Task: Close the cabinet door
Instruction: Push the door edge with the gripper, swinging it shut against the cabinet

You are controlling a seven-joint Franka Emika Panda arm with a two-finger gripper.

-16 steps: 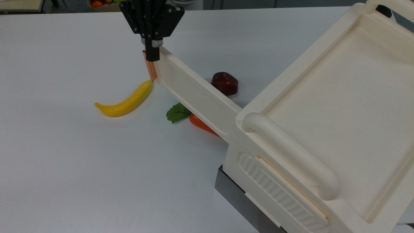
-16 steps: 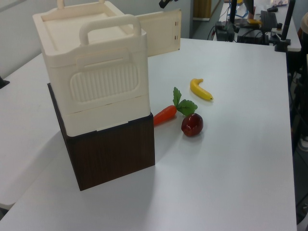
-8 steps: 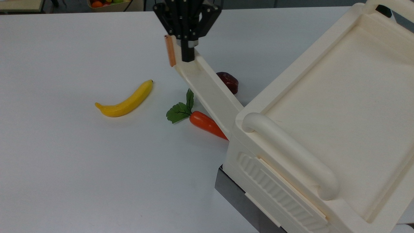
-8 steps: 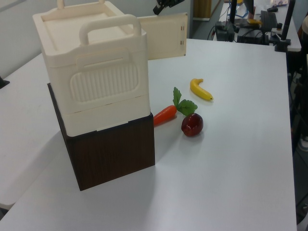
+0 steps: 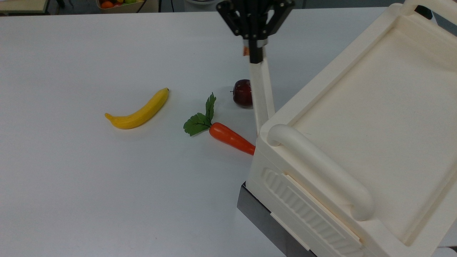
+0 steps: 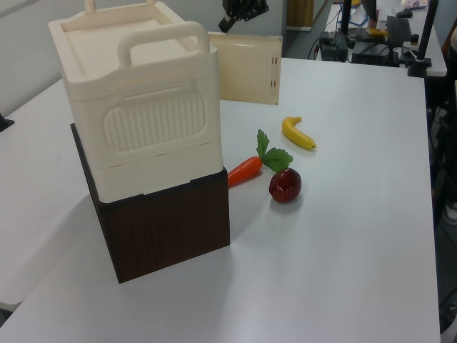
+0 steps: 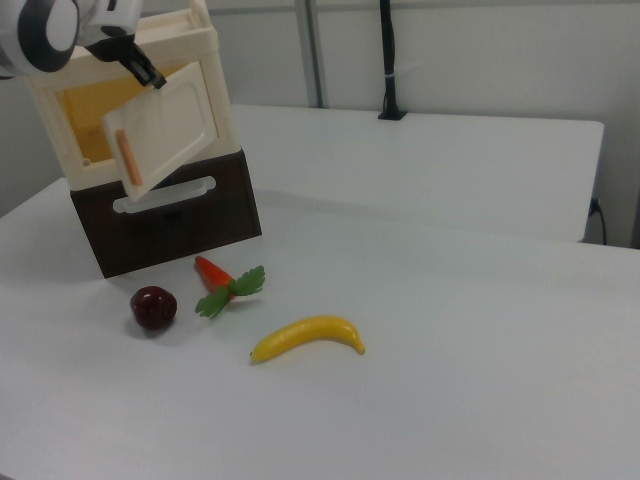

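In the top view, the cabinet is seen at 4 o'clock on the white table; it is set on a dark brown box; a thick handle bar is laid across its top.

The cabinet door is not shut; from the cabinet's corner it is pointed toward 12 o'clock in the top view, and it is seen almost edge-on. In the right view the door is swung partway out, and the yellow inside of the cabinet can be seen at 9 o'clock of it; a thin copper strip is seen near the door's free end.

The gripper is held at the 12 o'clock end of the door in the top view, right at the door's top edge; it is shut; whether it is holding the door cannot be told.

A dark red apple is seen just at 9 o'clock of the door; a carrot with green leaves is laid at 7 o'clock of the apple, with its tip just in front of the dark brown box; a banana is laid at 9 o'clock of the carrot, well apart from it.
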